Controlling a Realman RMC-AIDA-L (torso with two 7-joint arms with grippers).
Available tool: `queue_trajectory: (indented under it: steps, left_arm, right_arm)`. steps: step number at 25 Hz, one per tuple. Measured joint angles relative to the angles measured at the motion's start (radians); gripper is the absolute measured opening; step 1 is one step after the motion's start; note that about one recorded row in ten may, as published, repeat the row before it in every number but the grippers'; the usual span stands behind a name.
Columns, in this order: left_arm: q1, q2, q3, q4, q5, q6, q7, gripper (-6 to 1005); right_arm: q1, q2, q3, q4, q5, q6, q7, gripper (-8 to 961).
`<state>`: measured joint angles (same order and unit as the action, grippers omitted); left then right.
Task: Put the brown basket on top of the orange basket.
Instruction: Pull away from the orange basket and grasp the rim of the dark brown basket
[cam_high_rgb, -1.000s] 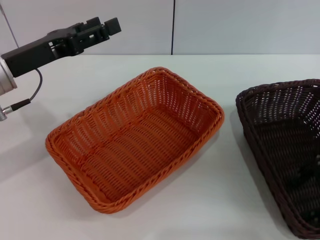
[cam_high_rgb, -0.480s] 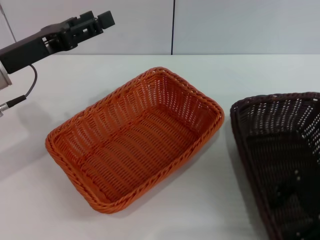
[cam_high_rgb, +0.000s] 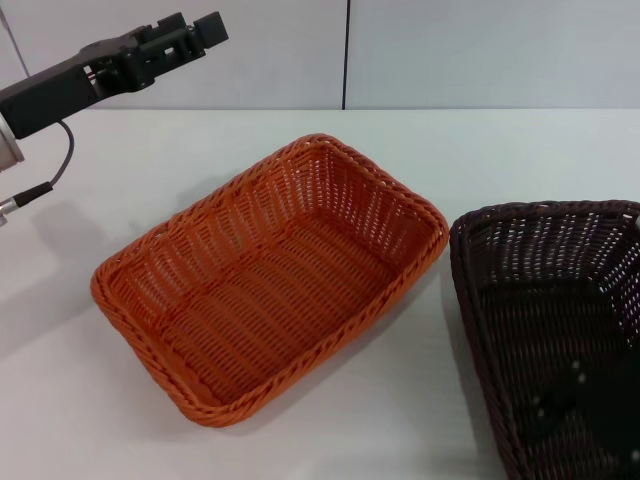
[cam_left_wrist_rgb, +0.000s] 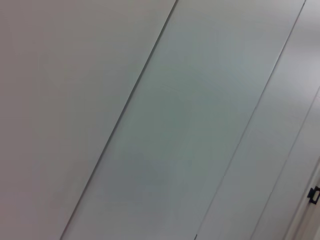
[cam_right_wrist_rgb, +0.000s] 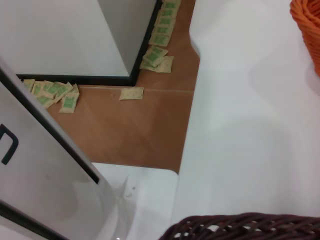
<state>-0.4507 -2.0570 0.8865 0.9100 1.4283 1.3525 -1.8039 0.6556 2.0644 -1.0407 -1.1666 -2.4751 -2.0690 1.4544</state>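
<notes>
The orange basket sits in the middle of the white table, open side up and empty. The brown basket is at the right, tilted, its far-left corner close to the orange basket's right corner, and cut off by the picture's edge. My left gripper is raised high at the far left, away from both baskets. My right gripper shows dark and blurred inside the brown basket in the head view. The right wrist view shows the brown basket's rim close under the camera and a corner of the orange basket.
The right wrist view shows the table's edge, a brown floor beyond it with several small yellow-green packets, and white cabinet panels. The left wrist view shows only grey wall panels.
The brown basket has moved left toward the orange basket and turned straighter, showing more of its inside. The left arm has drawn back slightly to the left and up.
</notes>
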Motion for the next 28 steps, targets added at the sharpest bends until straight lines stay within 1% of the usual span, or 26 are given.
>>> queue_trajectory:
  steps: [4, 7, 10, 12, 13, 14, 15, 17, 18, 21, 22, 23, 25, 26, 28]
  left_arm:
    - [0.000, 0.000, 0.000, 0.000, 0.000, -0.005, 0.000, 829]
    - [0.000, -0.001, 0.002, -0.001, 0.000, -0.008, 0.000, 829]
    - [-0.001, -0.001, 0.004, -0.010, 0.000, -0.009, 0.000, 829]
    - [-0.002, -0.001, 0.003, -0.013, 0.000, -0.009, 0.001, 829]
    - [-0.002, -0.001, 0.003, -0.013, 0.000, -0.009, 0.003, 829]
    - [-0.002, -0.001, 0.003, -0.013, 0.000, -0.009, 0.003, 829]
    - [-0.002, -0.001, 0.004, -0.013, 0.000, -0.009, 0.005, 829]
    - [-0.002, -0.002, 0.004, -0.017, 0.000, -0.010, 0.009, 829]
    - [-0.003, -0.002, 0.004, -0.022, 0.000, -0.010, 0.010, 829]
    - [-0.009, -0.001, 0.001, -0.039, 0.000, -0.011, 0.011, 829]
    - [-0.010, -0.001, 0.001, -0.040, 0.000, -0.011, 0.012, 829]
    - [-0.010, -0.001, 0.000, -0.041, 0.000, -0.011, 0.012, 829]
    - [-0.010, -0.001, 0.000, -0.041, 0.000, -0.012, 0.012, 829]
    - [-0.011, 0.000, 0.000, -0.041, 0.000, -0.012, 0.012, 829]
    - [-0.011, 0.000, 0.000, -0.041, 0.000, -0.013, 0.012, 829]
  right_arm:
    - [0.002, -0.017, 0.072, -0.078, 0.000, -0.004, 0.011, 678]
    - [0.004, -0.040, 0.148, -0.142, -0.003, 0.026, 0.012, 678]
    - [0.013, -0.064, 0.214, -0.164, -0.005, 0.095, 0.012, 677]
    - [0.020, -0.080, 0.243, -0.158, -0.006, 0.148, 0.012, 677]
    - [0.025, -0.098, 0.251, -0.134, -0.006, 0.203, 0.012, 677]
    - [0.025, -0.098, 0.251, -0.134, -0.006, 0.203, 0.012, 677]
    - [0.028, -0.108, 0.254, -0.117, -0.007, 0.239, 0.011, 676]
    - [0.032, -0.119, 0.254, -0.087, -0.008, 0.295, 0.009, 676]
    - [0.040, -0.131, 0.249, -0.044, -0.008, 0.349, 0.005, 676]
    - [0.051, -0.139, 0.250, 0.013, -0.008, 0.430, -0.014, 677]
    - [0.051, -0.139, 0.250, 0.013, -0.008, 0.430, -0.014, 677]
    - [0.056, -0.140, 0.249, 0.051, -0.009, 0.482, -0.030, 677]
    - [0.060, -0.140, 0.247, 0.069, -0.009, 0.502, -0.037, 677]
    - [0.072, -0.141, 0.243, 0.114, -0.011, 0.532, -0.051, 678]
    - [0.079, -0.141, 0.243, 0.137, -0.013, 0.545, -0.060, 678]
